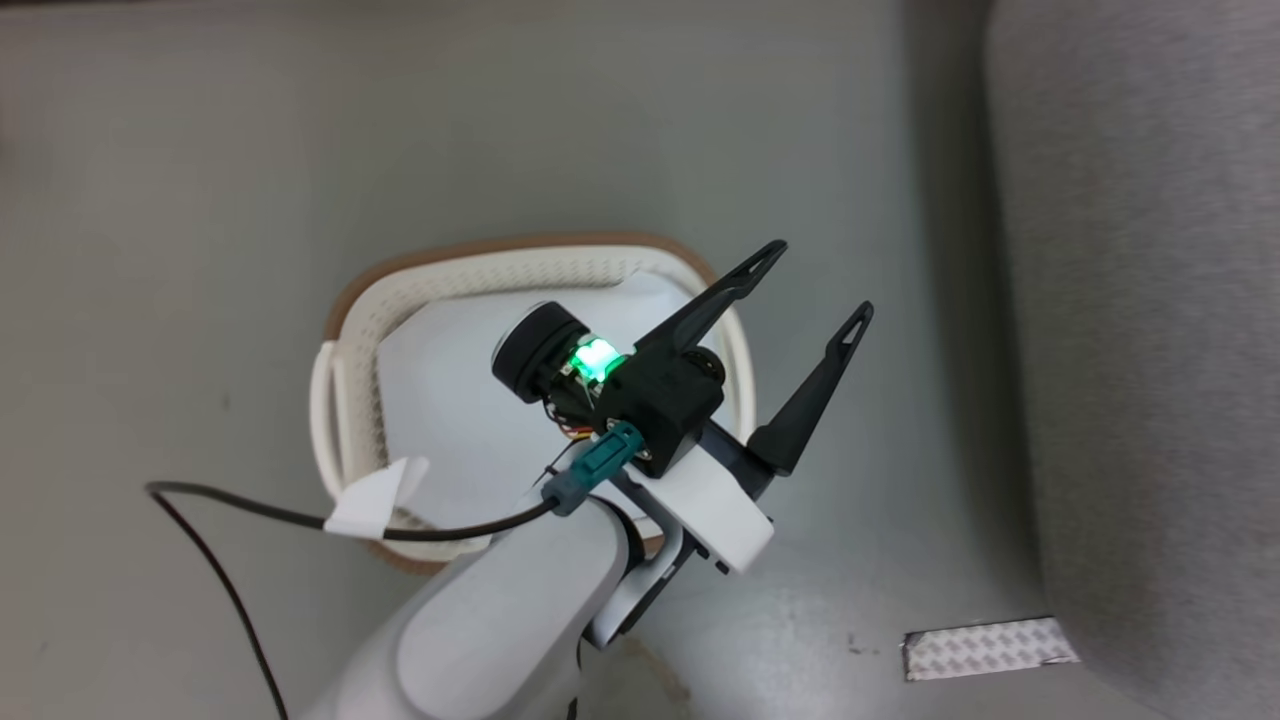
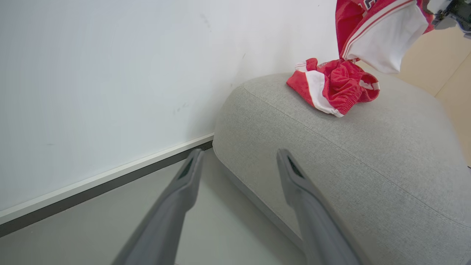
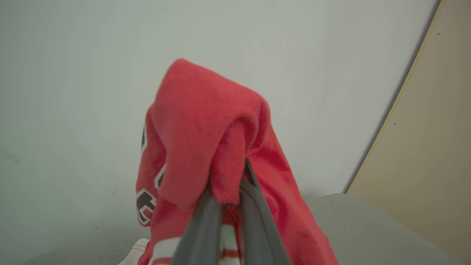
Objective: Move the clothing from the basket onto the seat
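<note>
My right gripper is shut on a red jersey with black white-edged numerals, which drapes over its fingers above the grey seat. From the left wrist, that jersey hangs above the seat, where a crumpled red garment with a white stripe lies. My left gripper is open and empty over the right rim of the cream basket. Its fingers point at the seat's near edge. The basket's inside shows a pale sheet; my arm hides part of it.
The seat runs down the right of the head view, with grey floor between it and the basket. A patch of patterned tape lies on the floor by its edge. A white wall and a tan panel stand behind the seat.
</note>
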You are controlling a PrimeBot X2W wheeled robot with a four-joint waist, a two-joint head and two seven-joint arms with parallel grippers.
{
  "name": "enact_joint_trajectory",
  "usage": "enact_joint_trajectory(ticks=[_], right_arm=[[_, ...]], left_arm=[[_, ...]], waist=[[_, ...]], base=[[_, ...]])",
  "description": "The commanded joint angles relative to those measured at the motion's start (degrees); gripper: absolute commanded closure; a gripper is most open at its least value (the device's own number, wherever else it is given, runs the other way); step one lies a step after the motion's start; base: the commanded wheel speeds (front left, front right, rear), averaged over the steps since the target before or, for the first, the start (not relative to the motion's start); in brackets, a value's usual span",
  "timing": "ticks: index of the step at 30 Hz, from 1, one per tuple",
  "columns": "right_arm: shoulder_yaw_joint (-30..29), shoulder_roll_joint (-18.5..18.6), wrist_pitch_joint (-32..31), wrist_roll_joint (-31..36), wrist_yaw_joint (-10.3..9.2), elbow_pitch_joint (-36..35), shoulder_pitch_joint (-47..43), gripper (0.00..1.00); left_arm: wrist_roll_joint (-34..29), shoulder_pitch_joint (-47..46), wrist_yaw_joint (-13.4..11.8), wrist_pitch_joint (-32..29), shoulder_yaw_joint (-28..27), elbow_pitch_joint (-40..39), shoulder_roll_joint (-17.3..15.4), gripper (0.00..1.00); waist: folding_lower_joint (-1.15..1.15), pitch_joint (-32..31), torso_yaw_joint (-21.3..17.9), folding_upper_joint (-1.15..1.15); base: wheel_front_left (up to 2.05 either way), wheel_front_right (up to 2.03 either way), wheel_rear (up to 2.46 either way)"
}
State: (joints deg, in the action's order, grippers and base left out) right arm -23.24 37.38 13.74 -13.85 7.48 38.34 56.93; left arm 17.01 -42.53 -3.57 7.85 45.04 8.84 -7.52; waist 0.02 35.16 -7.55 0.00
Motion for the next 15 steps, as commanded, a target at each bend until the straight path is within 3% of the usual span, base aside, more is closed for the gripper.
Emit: enact_joint_trajectory(ticks=[1, 9, 10, 12, 13, 14, 15], right_arm=[[-0.7, 0.1, 0.5, 1.0, 0.01, 1.7, 0.7, 1.00], [-3.4, -5.6, 1.5, 9.1, 0.01, 14.7, -1.8, 1.00], [-3.4, -6.7, 1.4, 9.9, 0.01, 15.4, -2.2, 0.89], [-2.9, -8.3, 1.5, 11.1, 0.01, 15.6, -3.3, 0.45], [-2.6, -8.8, 1.4, 11.8, 0.01, 15.3, -4.1, 0.11], [-2.3, -9.2, 1.5, 12.2, 0.01, 14.4, -4.9, 0.00], [-2.2, -9.6, 1.5, 12.5, 0.01, 13.3, -5.6, 0.00]], left_arm=[[-1.1, -0.7, -0.1, 0.3, 0.0, -0.2, 0.1, 0.00], [-0.1, 1.0, -0.9, 2.1, 0.1, 1.1, -0.3, 0.00], [0.2, 1.5, -0.9, 2.3, 0.0, 1.4, -0.4, 0.00], [0.5, 2.3, -1.1, 2.6, 0.0, 1.9, -0.6, 0.00], [0.8, 2.8, -1.2, 2.9, 0.0, 2.3, -0.7, 0.00], [0.9, 3.2, -1.3, 3.0, 0.0, 2.5, -0.7, 0.00], [1.2, 3.6, -1.3, 3.2, 0.0, 2.8, -0.7, 0.00]], waist=[[-0.02, 2.4, 2.4, 0.00], [-0.02, 1.5, 2.6, 0.00], [-0.02, 1.0, 2.4, 0.00], [-0.02, -0.1, 2.1, 0.00], [-0.02, -0.8, 2.0, 0.00], [-0.02, -1.4, 1.8, 0.00], [-0.02, -2.3, 1.7, 0.00]], base=[[0.00, 0.00, 0.00], [0.00, 0.00, 0.00], [0.00, 0.00, 0.00], [0.00, 0.00, 0.00], [0.00, 0.00, 0.00], [0.00, 0.00, 0.00], [0.00, 0.00, 0.00]])
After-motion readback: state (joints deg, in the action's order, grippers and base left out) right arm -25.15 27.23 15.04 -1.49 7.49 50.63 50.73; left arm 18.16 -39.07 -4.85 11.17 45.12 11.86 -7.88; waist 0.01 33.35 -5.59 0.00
